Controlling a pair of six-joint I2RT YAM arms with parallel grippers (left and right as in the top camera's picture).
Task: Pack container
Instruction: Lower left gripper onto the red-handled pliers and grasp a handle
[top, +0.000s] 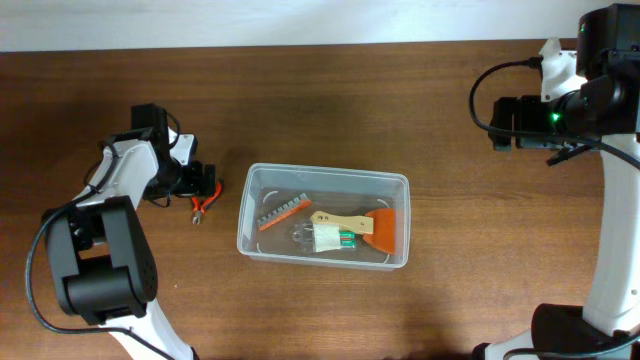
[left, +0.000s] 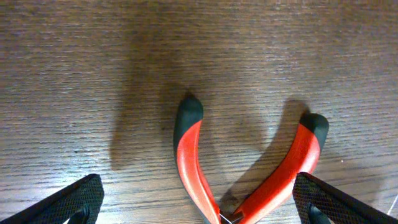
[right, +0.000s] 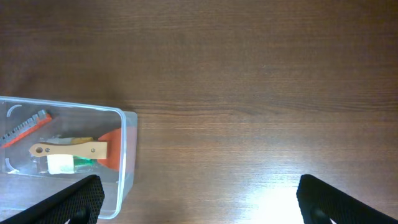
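The clear plastic container (top: 324, 180) sits mid-table and holds an orange bit strip, a wooden-handled orange scraper and a small green-and-white item. It also shows in the right wrist view (right: 123, 155) at lower left. Red-handled pliers with black tips (top: 203, 205) lie on the table left of the container. My left gripper (top: 200, 182) is open and low over the pliers (left: 193, 155), with its fingers (left: 199, 208) on either side of the handles. My right gripper (right: 199, 205) is open and empty, held high at the far right (top: 500, 122), away from the container.
The wooden table (top: 320, 100) runs to a white wall strip at the back. The left arm's base stands at the front left (top: 95, 260) and the right arm's base at the front right (top: 610, 290).
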